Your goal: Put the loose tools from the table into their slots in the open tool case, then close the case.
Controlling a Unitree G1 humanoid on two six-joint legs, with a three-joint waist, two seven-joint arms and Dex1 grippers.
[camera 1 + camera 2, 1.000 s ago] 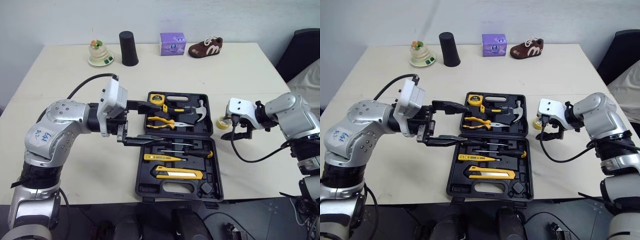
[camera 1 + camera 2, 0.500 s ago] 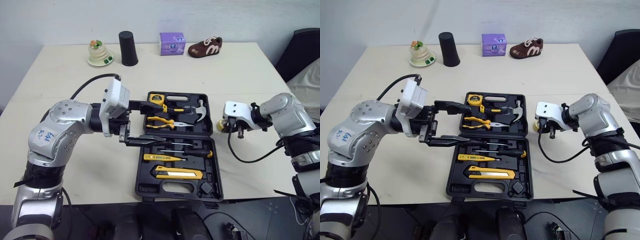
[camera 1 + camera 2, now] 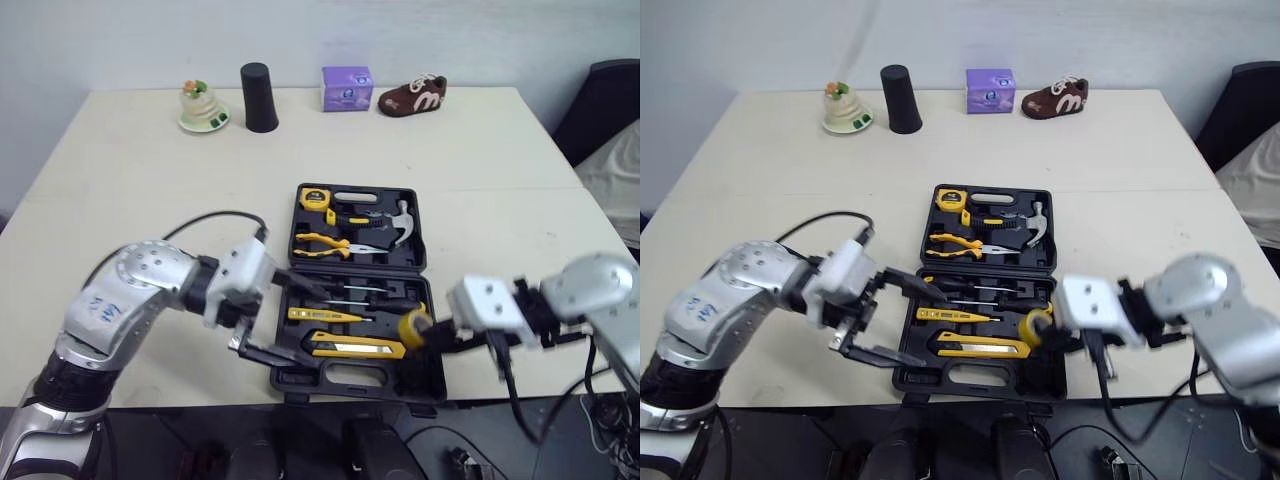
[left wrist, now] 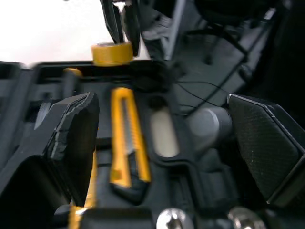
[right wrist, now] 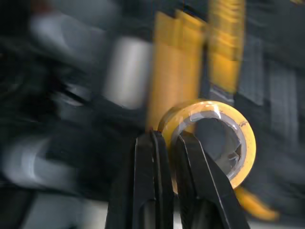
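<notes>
One yellow tape roll point(image 3: 414, 327) is clamped in my right gripper point(image 5: 167, 139) over the near right of the black plastic tool case point(image 3: 285, 380); left gripper point(image 3: 288, 322) spread. Next, I judge: seat it in its slot.

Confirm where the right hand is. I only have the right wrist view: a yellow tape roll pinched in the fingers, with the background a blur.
Observer: The right hand holds the tape roll at the near right part of the tool case, beside the right end of the utility knife.
Operator: Case open?
Observer: Yes, it's lying fully open. The hammer, pliers and tape measure sit in the far half.
Operator: Left hand in the way?
Observer: The left hand is open at the case's near left corner, apart from the tape roll.
</notes>
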